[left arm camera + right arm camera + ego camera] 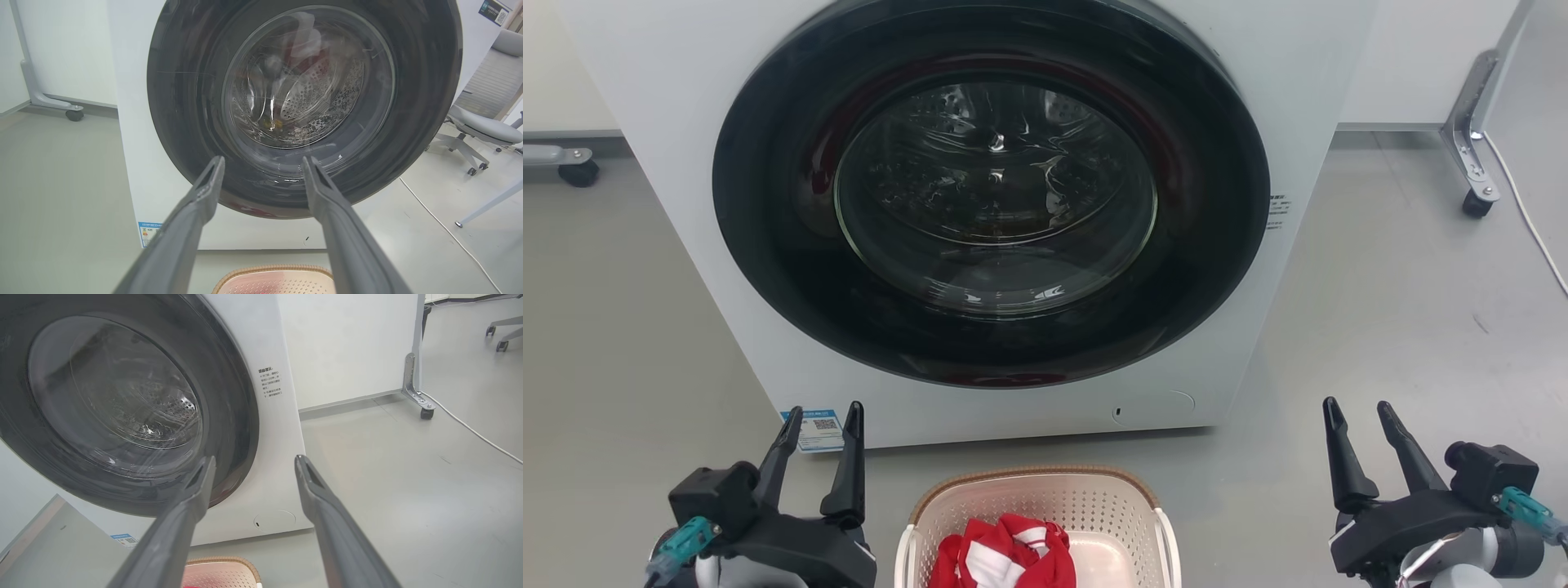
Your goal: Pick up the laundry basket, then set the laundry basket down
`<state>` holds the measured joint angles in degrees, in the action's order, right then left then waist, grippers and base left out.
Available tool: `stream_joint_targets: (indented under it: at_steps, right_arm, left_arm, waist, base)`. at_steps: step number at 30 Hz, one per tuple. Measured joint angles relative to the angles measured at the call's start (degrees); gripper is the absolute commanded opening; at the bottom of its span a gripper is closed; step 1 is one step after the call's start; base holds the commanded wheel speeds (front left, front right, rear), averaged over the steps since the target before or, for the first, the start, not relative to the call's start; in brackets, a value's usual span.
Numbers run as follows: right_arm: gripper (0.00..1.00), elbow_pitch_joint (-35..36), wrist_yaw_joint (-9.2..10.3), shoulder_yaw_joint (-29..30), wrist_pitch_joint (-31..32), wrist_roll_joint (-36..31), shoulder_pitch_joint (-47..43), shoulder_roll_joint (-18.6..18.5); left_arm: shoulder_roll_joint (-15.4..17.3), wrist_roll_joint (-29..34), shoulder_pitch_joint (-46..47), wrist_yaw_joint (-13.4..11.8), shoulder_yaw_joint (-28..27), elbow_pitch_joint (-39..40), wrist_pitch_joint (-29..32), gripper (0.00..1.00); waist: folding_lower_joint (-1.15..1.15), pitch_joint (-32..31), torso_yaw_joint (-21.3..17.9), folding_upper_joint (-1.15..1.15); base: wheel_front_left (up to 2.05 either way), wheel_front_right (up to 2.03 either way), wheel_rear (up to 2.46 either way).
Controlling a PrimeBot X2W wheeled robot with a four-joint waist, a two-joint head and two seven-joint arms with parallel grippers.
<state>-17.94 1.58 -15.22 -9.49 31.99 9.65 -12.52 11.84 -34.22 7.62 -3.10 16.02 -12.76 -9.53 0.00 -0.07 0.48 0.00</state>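
Floor (1380, 327): pale grey and smooth, with a white cable (1529, 214) trailing across it at the far right, past a black caster (1476, 202).
Washing machine (1282, 98): a white front-loader standing on the floor, with a blue sticker (815, 429) at its lower left corner.
Door (992, 196): round, dark-rimmed and closed (the drum shows through the glass).
Laundry basket (1037, 494): on the floor just in front of the machine, between the two grippers and touched by neither; cream perforated walls, brown woven-look rim.
Cloth (1005, 557): red and white, bundled inside the basket.
Left gripper (824, 411): fingers spread apart with nothing between them, just left of the basket.
Right gripper (1356, 404): fingers parted and empty, further off on the basket's right.
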Motion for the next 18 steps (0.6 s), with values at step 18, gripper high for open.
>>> stream_joint_targets:
  at_steps: [18]
  right_arm:
    - [1.00, -2.2, 2.03, -2.8, -3.7, -10.6, 0.5, -0.5]
  left_arm:
    - [0.6, 10.8, 0.1, -2.5, 2.9, -1.0, -3.6, 1.00]
  waist:
    - [0.00, 0.1, 0.0, 0.00]
  base:
    - [0.00, 0.00, 0.00]
